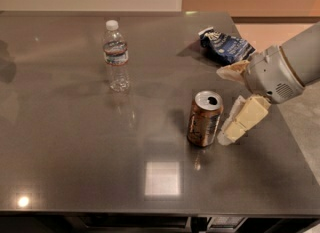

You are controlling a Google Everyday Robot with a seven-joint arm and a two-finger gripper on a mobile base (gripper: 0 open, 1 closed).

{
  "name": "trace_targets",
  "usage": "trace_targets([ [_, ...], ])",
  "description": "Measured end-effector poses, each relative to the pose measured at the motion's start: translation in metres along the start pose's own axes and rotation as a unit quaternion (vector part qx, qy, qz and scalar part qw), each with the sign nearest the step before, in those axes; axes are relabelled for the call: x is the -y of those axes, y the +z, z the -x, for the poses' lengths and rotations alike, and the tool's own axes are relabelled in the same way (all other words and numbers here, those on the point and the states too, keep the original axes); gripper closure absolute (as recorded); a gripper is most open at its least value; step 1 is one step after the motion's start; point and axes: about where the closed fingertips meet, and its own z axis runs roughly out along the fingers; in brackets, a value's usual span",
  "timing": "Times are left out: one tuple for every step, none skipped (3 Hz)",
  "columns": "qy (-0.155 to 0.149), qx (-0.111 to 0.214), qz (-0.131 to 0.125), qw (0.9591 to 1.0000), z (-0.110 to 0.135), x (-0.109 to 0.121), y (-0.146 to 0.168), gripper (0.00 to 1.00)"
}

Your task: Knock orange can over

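The orange can (204, 120) stands upright on the grey table (75, 142), right of the middle, with its silver top and tab hole facing up. My gripper (239, 122) comes in from the right edge on the white arm (280, 72). Its cream tip sits low, just right of the can's side, very near or touching it.
A clear plastic water bottle (116, 56) stands upright at the back left of the can. A crumpled blue chip bag (226, 47) lies at the back right, behind the arm. The table's right edge runs just under the arm.
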Motion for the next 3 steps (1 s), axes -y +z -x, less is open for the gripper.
trace_targets([
  [-0.003,0.009,0.004,0.9999,0.005,0.0,0.011,0.0],
  [-0.002,0.011,0.004,0.9999,0.007,0.001,0.02,0.17],
  [-0.001,0.012,0.005,0.9999,0.007,0.002,0.025,0.41],
])
